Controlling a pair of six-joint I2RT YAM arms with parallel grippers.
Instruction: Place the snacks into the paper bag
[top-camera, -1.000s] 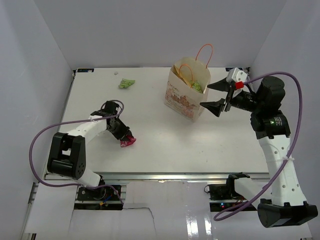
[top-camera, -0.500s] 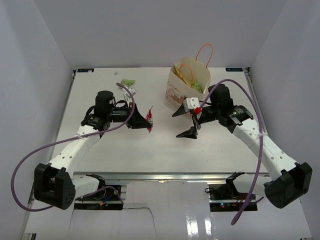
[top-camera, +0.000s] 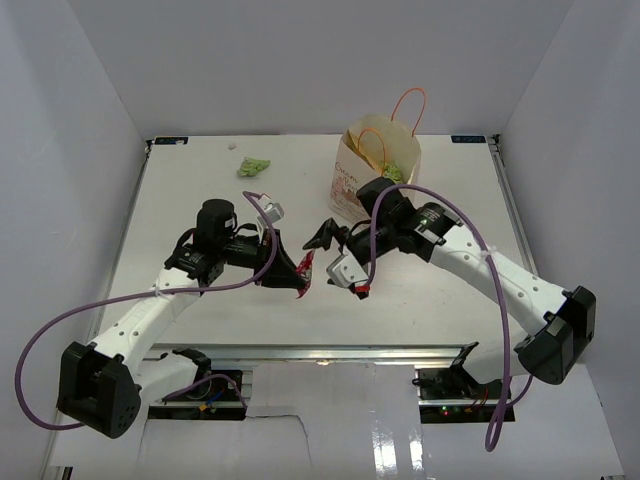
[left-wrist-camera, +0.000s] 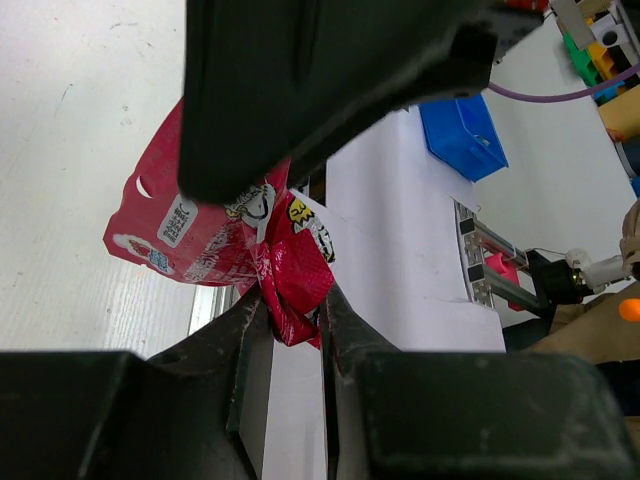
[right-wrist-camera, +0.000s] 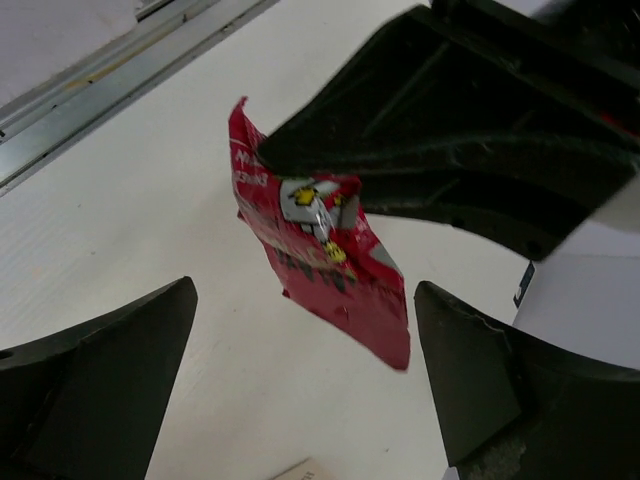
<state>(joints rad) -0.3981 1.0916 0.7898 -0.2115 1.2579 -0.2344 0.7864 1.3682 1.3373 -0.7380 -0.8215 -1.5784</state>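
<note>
- The left gripper (top-camera: 296, 275) is clamped tight on a magenta-pink packet (top-camera: 305, 272). It pinches the crumpled wrapper near one edge, and the rest of the wrapper sticks out past the fingertips.
- In the left wrist view the two dark fingers (left-wrist-camera: 246, 340) are pressed together on the packet's bunched end. The printed red face fans out to the left above them.
- That packet is up off the table (top-camera: 200, 190), roughly over the middle of its near half.
- The right gripper (top-camera: 331, 256) is spread wide, with nothing in it. It faces the left gripper from just beside it.
- In the right wrist view the packet hangs in the gap between the right fingers (right-wrist-camera: 105, 365). It touches neither of them, and the left gripper's dark finger reaches in from above.
- The paper bag (top-camera: 372, 190) stands upright at the far right of the table, behind the right arm. Its mouth is open and its thin orange handles (top-camera: 410, 108) loop up above it.
- A bit of green wrapper (top-camera: 394, 173) shows inside the bag's mouth.
- A lone green packet (top-camera: 253, 167) lies flat near the far edge of the table. It is well apart from the bag and from both grippers.
</note>
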